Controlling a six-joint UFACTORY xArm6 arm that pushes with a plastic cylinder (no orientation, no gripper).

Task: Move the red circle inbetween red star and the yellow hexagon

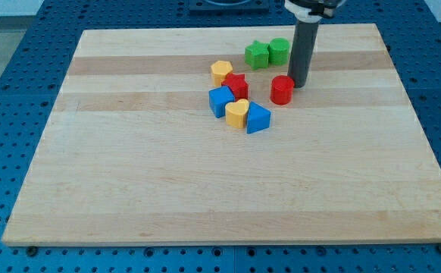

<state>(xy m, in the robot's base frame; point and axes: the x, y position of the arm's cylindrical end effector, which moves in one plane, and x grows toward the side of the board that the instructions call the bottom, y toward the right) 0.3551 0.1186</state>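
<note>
Wooden bench (167,189): my tip (298,85) touches the red circle (282,89) on its right side; red star (236,85) and yellow hexagon (221,72) lie left. No gripper fitted.

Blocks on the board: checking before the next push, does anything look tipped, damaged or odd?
Nothing stands out. All blocks sit flat on the wooden board; my tip rests just right of the red circle.

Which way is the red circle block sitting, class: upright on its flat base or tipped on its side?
Upright. The red circle shows its round flat face on top and its curved wall below, resting on the board beside my tip.
</note>
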